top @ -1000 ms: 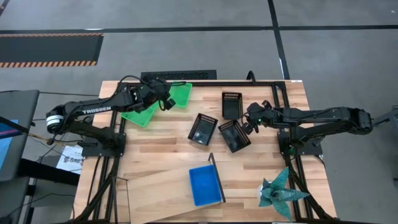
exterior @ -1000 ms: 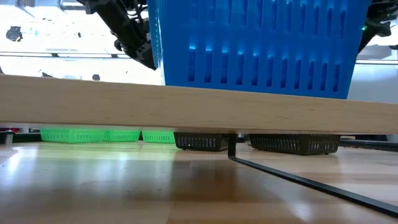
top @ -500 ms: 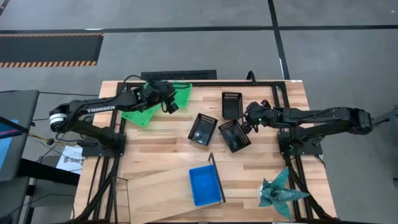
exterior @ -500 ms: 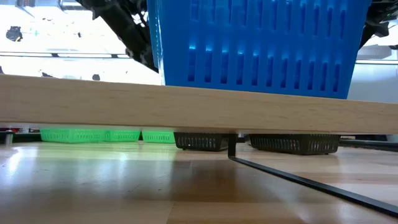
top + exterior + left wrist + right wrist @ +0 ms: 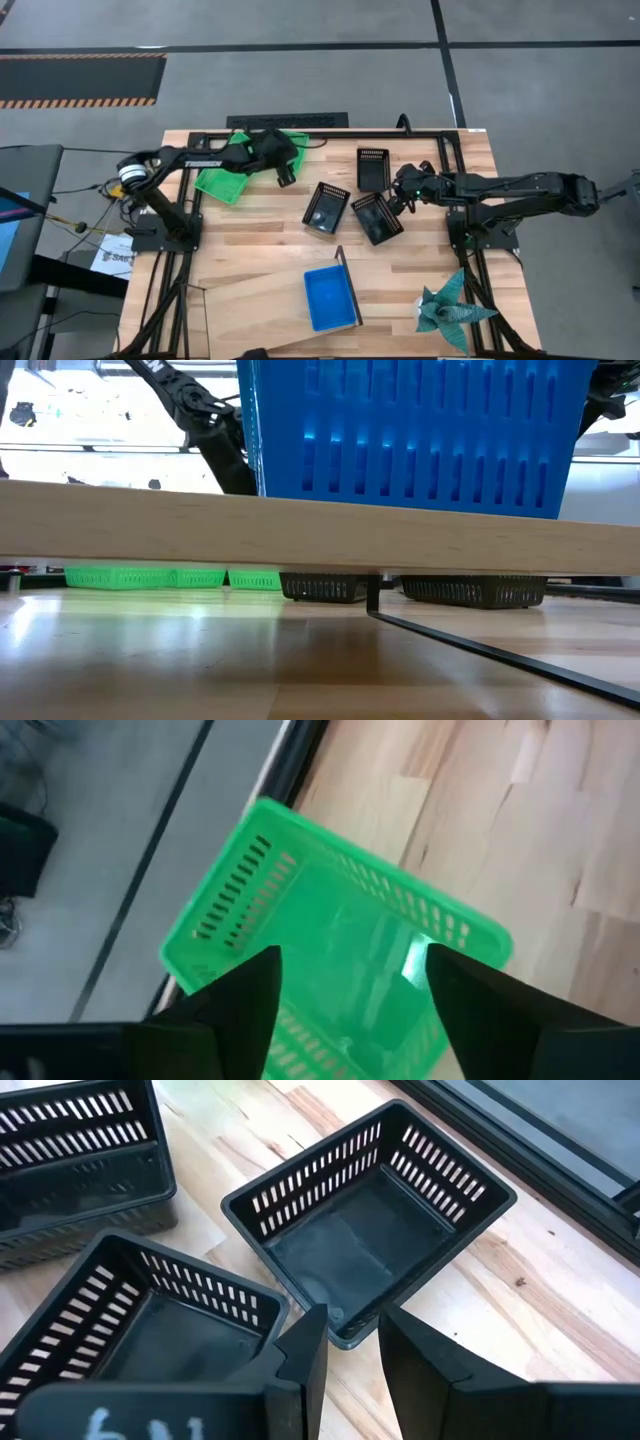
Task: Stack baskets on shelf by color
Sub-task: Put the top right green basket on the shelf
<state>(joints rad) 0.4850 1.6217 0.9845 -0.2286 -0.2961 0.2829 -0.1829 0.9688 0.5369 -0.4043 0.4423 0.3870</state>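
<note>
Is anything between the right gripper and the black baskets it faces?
Nothing visible. The right gripper hangs open right at the rims of two black baskets, with only bare tabletop around them.

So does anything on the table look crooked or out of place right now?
Yes. The three black baskets lie loose at different angles mid-table, and the shelf sits skewed to the table edge. A teal potted plant sits at one corner, unrelated to the baskets.

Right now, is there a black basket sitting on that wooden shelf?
No; from above, the shelf carries only the blue basket, while the three black baskets sit apart on the table.
</note>
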